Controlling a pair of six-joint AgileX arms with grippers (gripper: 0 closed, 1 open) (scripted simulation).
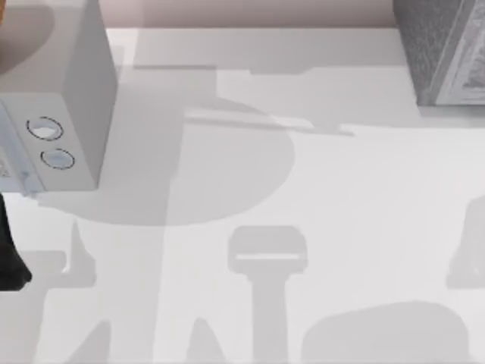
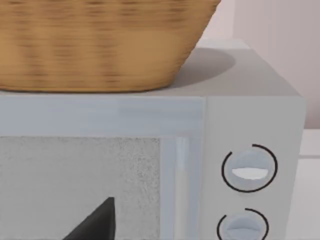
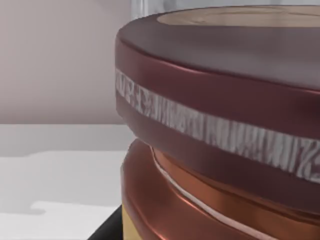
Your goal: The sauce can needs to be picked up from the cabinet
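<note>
The can (image 3: 220, 125) sits very close in front of the right wrist camera: a dark maroon rim with a pale hatched band round it, a tan round top just visible above, and a coppery, orange-tinted side below. What it rests on cannot be made out from here, so whether it stands on the cabinet (image 1: 443, 49), in it, or is already lifted clear is not something I can tell. A dark sliver near the can's base may be part of the right arm's jaws, but I cannot tell whether they are spread or pinching the can. By the look of it the can is rigid metal, squat, probably light to moderate in weight, with a smooth glossy wall that could slip; I would take it across the straight side below the rim, squarely, so that the rim's overhang acts as a stop. The top view gives what the wrist cameras do not: the wide layout, with the speckled cabinet at the far right corner of the counter (image 1: 318, 197) and the pale box (image 1: 68, 91) with two dials at the left. The left wrist view adds a wicker basket (image 2: 100, 45) standing on that box, and a dark point low against its door; the left jaws' state I cannot tell.
</note>
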